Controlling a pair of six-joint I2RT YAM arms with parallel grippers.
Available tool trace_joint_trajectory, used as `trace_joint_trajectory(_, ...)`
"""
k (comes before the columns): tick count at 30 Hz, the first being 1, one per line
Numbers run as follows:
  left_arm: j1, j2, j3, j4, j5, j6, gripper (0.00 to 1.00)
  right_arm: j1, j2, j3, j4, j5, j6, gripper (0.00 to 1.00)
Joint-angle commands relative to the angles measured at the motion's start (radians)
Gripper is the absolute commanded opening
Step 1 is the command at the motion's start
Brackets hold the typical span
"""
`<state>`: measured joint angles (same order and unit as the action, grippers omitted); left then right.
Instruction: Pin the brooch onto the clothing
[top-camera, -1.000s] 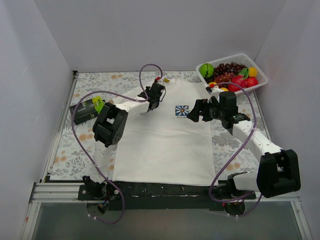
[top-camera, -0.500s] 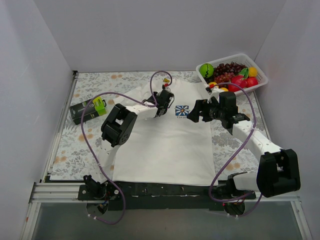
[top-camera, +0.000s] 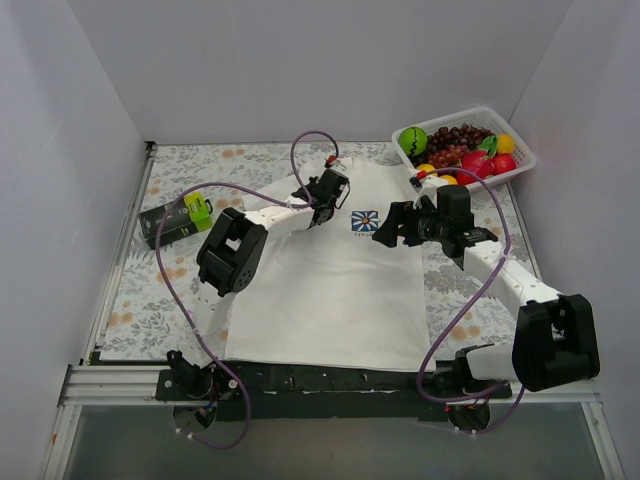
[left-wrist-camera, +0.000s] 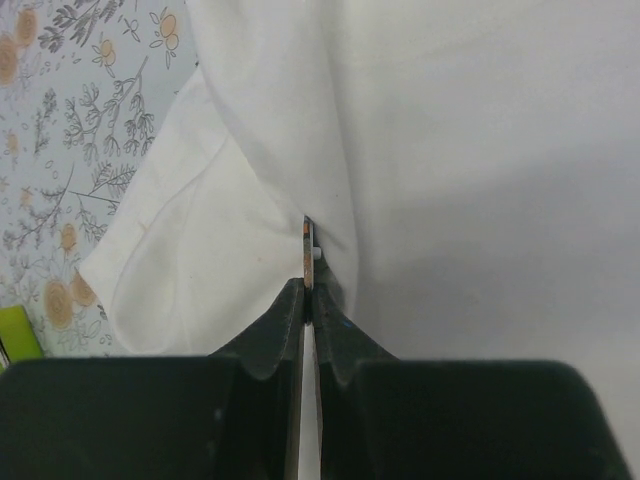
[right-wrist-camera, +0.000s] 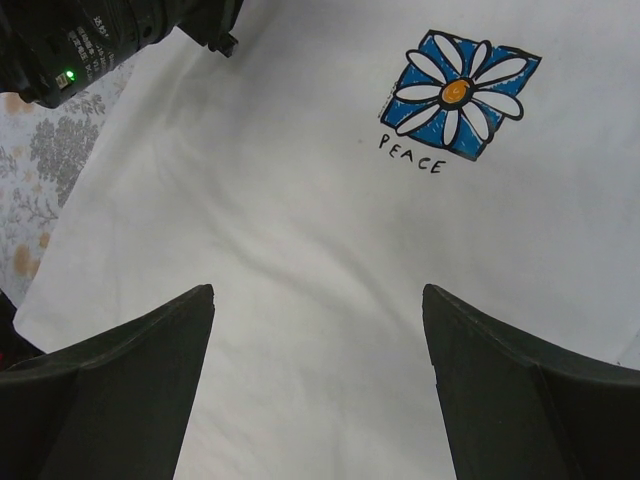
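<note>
Brooch (left-wrist-camera: 305, 238) sits edge-on between the tips of my left gripper (left-wrist-camera: 306, 288), a thin brownish sliver with a small pale bit beside it; those jaws are clenched on it, pressed nearly together. Below the tips lies the white T-shirt (left-wrist-camera: 450, 150); off to one side its short sleeve (left-wrist-camera: 190, 260) is spread on the floral table cover (left-wrist-camera: 90, 110); whether the brooch touches the cloth I cannot tell.

In the top view my left gripper is over the upper chest of the shirt, near the collar and just left of the blue print (top-camera: 364, 221); my right gripper (top-camera: 386, 228) is on the other side of that print, close beside it. My right jaws are released, spread wide with nothing between them, hanging above plain white fabric. In the right wrist view the blue square, with its white-and-yellow flower and the word PEACE, lies beyond my fingers (right-wrist-camera: 120, 390); the dark end of my left arm (right-wrist-camera: 100, 40) shows in the top corner. The shirt lies flat with its hem toward my bases; a white basket (top-camera: 522, 160) of fruit stands at the far right corner of the table.
</note>
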<state>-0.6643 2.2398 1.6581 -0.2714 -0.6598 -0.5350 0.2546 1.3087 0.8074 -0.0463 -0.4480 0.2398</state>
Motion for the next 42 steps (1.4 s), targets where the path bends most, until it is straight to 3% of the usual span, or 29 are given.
trace_joint_trajectory(1,-0.001,-0.123,0.034,-0.011,0.107,-0.097,0.00,-0.006,0.007,0.001,0.036,-0.027,0.006,0.91)
trace_joint_trajectory(11,0.063,-0.238,-0.030,0.023,0.255,-0.233,0.00,-0.006,0.038,0.009,0.066,-0.049,0.016,0.89)
trace_joint_trajectory(30,0.130,-0.376,-0.155,0.113,0.420,-0.318,0.00,0.014,0.116,0.049,0.086,-0.093,0.044,0.88)
trace_joint_trajectory(34,0.160,-0.413,-0.201,0.150,0.489,-0.333,0.00,0.026,0.136,0.065,0.098,-0.116,0.039,0.88)
trace_joint_trajectory(42,0.245,-0.523,-0.363,0.267,0.799,-0.361,0.00,0.038,0.130,0.069,0.183,-0.210,0.006,0.93)
